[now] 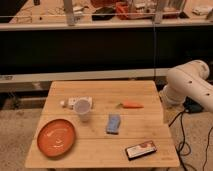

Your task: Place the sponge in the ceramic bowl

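The light-blue sponge (114, 124) lies flat near the middle of the wooden table (100, 91). The ceramic bowl (56, 137), a wide shallow orange-red dish, sits empty at the table's front left. Between the two stands a translucent cup (82, 109), slightly farther back. A white arm segment (189, 85) bulges in at the right, beside the table's right edge. The gripper itself hangs open above the table, and nothing is touching the sponge.
An orange carrot-like item (132, 105) lies right of centre toward the back. A black-and-red flat box (140, 149) rests at the front right. A small white object (75, 101) sits behind the cup. Cables trail on the floor at right (187, 135).
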Tool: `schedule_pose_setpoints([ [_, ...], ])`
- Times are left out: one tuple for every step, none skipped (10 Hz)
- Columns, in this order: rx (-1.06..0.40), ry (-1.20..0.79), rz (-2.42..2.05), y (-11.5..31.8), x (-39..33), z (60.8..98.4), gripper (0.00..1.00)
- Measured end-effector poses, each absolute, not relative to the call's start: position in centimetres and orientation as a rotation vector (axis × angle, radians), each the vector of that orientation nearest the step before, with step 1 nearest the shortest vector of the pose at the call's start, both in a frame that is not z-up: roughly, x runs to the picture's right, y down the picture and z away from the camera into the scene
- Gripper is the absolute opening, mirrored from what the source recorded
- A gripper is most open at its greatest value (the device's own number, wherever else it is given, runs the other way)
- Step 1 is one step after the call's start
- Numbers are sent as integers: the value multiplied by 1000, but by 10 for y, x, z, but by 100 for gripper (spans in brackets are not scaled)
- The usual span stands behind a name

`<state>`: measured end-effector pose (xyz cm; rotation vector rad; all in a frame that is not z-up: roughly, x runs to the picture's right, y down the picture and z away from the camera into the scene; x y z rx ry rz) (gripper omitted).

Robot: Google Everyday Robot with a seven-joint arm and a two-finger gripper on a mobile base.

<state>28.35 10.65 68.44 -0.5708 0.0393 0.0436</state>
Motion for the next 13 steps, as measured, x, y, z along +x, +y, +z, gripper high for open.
schedule_pose_setpoints([
  [-571, 39, 44, 107, 284, 684, 80],
  [-571, 39, 43, 107, 283, 684, 80],
  [-571, 39, 43, 107, 283, 684, 80],
  [-571, 39, 42, 107, 283, 684, 80],
  [-566, 37, 37, 106, 279, 682, 80],
  [-560, 30, 26, 104, 268, 679, 80],
  [-556, 18, 15, 102, 251, 676, 80],
  [-549, 8, 1, 99, 233, 674, 80],
  [-546, 1, -7, 98, 225, 672, 80],
  [-539, -3, -14, 97, 221, 671, 80],
  [-534, -6, -19, 97, 218, 669, 80],
  [-530, -4, -24, 96, 212, 668, 80],
  [-533, -10, -31, 97, 197, 669, 80],
])
